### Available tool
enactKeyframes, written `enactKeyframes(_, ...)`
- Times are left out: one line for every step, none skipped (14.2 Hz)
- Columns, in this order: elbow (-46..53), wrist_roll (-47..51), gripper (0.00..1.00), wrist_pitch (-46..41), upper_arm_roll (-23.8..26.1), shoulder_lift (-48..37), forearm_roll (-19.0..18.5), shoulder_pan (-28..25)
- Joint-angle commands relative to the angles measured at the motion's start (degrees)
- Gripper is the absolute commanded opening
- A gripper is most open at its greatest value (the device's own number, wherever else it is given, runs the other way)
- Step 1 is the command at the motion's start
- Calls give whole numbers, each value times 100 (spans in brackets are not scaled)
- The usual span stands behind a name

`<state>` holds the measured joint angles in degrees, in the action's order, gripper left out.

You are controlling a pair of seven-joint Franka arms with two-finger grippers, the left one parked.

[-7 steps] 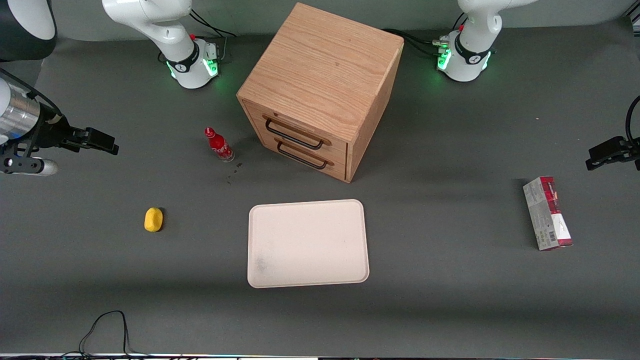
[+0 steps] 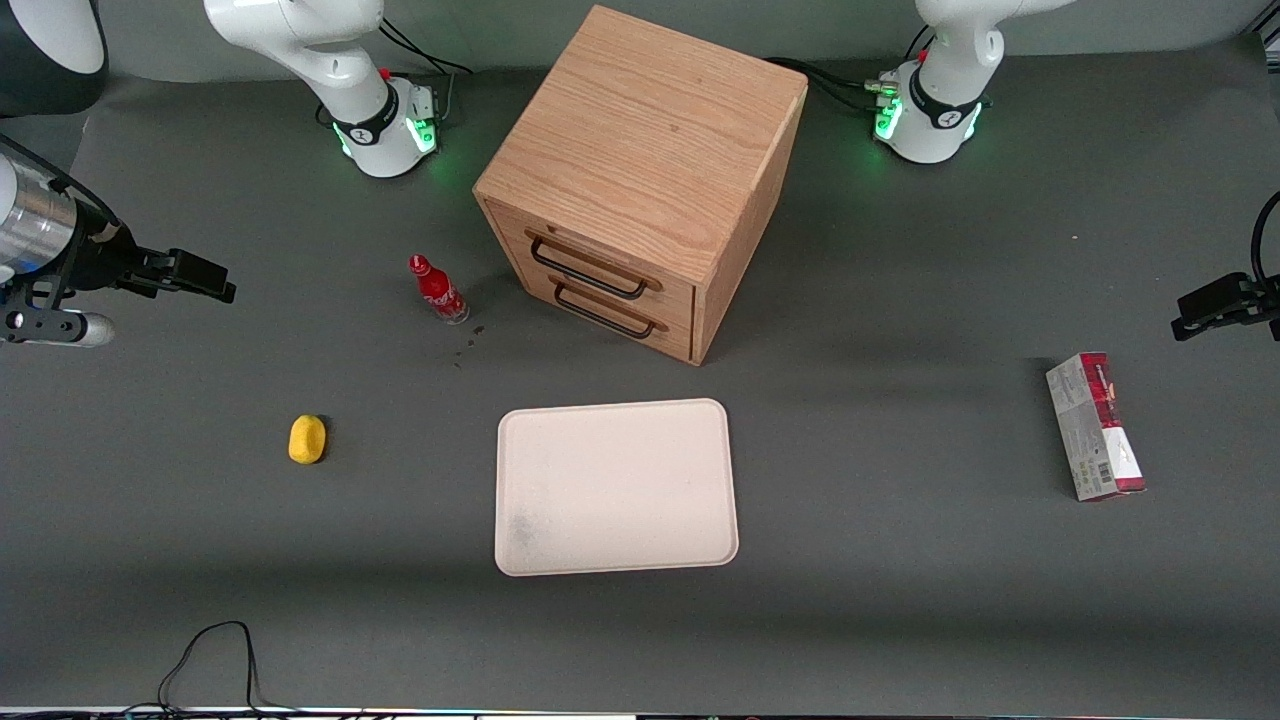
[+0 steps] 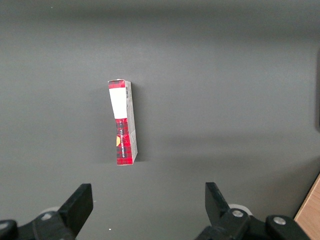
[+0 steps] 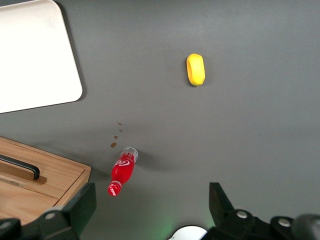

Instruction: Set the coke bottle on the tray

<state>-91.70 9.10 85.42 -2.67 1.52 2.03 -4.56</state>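
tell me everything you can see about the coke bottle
The coke bottle is small and red with a red cap, white script on its label and a clear base. It stands on the grey table beside the wooden cabinet, farther from the front camera than the tray. Nothing touches it; the gripper hangs open, well apart.

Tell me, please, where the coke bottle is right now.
The coke bottle stands on the table beside the wooden cabinet, farther from the front camera than the tray; the open gripper is apart.

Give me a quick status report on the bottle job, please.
Tool open, high over the working arm's end of the table, holding nothing. Bottle upright beside the cabinet; tray bare. Nothing between them.
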Motion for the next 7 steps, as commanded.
enactKeyframes(117, -57, 100, -114, 30, -20, -71, 42)
enactKeyframes(144, -57, 100, -105, 30, -11, -62, 60)
enactKeyframes(153, -66, 100, -105, 21, -3, -71, 60)
enactKeyframes(153, -83, 100, -114, 12, -3, -71, 69)
enactKeyframes(162, -92, 100, -114, 12, -3, -71, 78)
enactKeyframes(179, -84, 100, -114, 12, -3, -71, 78)
enactKeyframes(179, -66, 100, -114, 12, -20, -71, 78)
